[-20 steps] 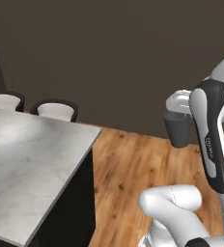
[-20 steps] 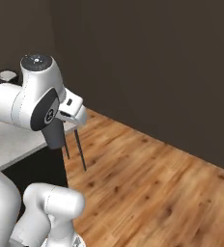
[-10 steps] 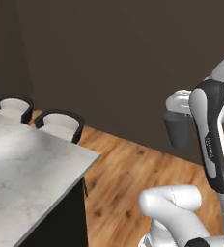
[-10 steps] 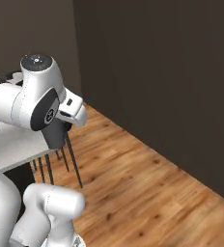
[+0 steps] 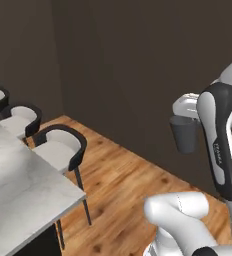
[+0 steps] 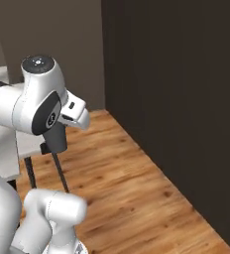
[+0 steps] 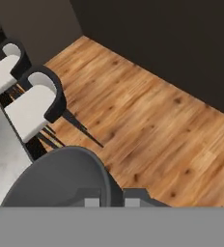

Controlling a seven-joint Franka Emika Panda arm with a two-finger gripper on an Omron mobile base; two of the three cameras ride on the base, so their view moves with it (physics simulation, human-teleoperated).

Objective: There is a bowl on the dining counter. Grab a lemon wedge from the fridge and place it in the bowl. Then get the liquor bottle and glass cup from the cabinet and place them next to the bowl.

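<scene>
Left base view gives me the glass cup [image 5: 184, 134], smoky grey and tapered, clamped in my closed pincer [image 5: 187, 117] high above the wood floor [image 5: 123, 185]. Hand view adds the marble tabletop [image 7: 0, 164] beside the stools [image 7: 34, 103].

Both base views look forward over the arm at the wooden floor [image 5: 123, 190] and dark wall [image 6: 176, 99]. The hand view looks steeply down, close above the stools [image 7: 34, 103].

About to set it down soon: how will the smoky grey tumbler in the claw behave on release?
The smoky grey translucent tapered tumbler looks like rigid glass, so probably fragile if knocked. It narrows toward its base, so it may tip if released tilted. Its smooth walls probably slip easily in the shut claw.
</scene>
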